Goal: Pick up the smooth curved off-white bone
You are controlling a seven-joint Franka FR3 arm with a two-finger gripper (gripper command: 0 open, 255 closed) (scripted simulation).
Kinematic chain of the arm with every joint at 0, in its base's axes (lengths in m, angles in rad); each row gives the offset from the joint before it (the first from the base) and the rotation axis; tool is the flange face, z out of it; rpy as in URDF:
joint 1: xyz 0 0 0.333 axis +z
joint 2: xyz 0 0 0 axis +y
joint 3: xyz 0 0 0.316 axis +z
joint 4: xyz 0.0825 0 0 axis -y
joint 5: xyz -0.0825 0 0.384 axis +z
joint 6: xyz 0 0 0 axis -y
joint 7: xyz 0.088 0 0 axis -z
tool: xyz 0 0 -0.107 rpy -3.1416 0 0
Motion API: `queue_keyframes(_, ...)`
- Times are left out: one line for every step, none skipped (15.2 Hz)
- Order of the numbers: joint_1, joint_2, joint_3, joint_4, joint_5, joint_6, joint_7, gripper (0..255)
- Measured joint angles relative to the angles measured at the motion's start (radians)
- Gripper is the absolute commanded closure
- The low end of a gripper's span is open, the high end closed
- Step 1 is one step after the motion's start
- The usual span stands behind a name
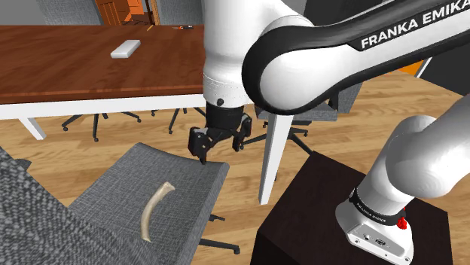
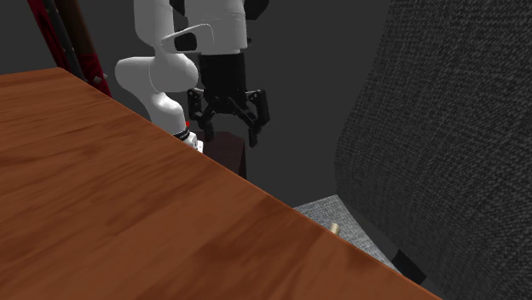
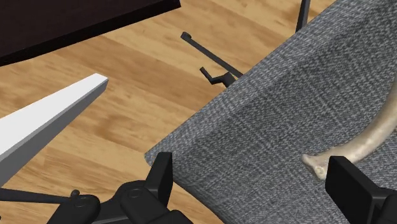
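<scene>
The bone (image 1: 156,211) lies flat on the seat of a grey chair (image 1: 105,197). It is long, thin and pale, and bent like a bow. Nothing holds it. In the wrist view one knobby end of the bone (image 3: 359,145) rests on the grey cloth, close to one black finger but not touching it.

The claw (image 1: 220,147) hangs in the air over the far edge of the chair seat, next to a white table leg (image 1: 273,150). Its two fingers stand wide apart, so the claw is open, and there is nothing between them. In the shoulder view the bone sits lower and more to the left than the claw, so the claw is not over it yet.

In the second exterior view the claw (image 2: 230,128) is up high past the edge of the brown table (image 2: 111,196). A small tip of the bone (image 2: 334,228) peeks out on the seat below.

I think the job is only at its start. The claw is near the chair, and that is all that is done. What is left is to get over the middle of the bone, go down, close on it and lift it up
</scene>
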Motion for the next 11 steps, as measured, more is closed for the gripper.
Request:
queue_keyframes(-0.012,0.040,0.029,0.016,-0.017,0.024,0.037,0)
queue_keyframes(-0.022,0.076,0.058,0.030,-0.036,0.045,0.077,0)
queue_keyframes(-0.034,0.113,0.082,0.050,-0.059,0.058,0.114,0)
queue_keyframes(-0.050,0.166,0.114,0.081,-0.094,0.075,0.162,0)
queue_keyframes(-0.059,0.209,0.143,0.105,-0.128,0.087,0.214,0)
queue_keyframes(-0.067,0.260,0.172,0.134,-0.170,0.096,0.270,0)
queue_keyframes(-0.074,0.317,0.197,0.154,-0.221,0.117,0.329,0)
queue_keyframes(-0.078,0.385,0.217,0.191,-0.285,0.125,0.394,0)
queue_keyframes(-0.072,0.433,0.226,0.215,-0.336,0.130,0.449,0)
queue_keyframes(-0.057,0.492,0.230,0.252,-0.395,0.127,0.509,0)
queue_keyframes(-0.038,0.540,0.228,0.283,-0.444,0.121,0.563,0)
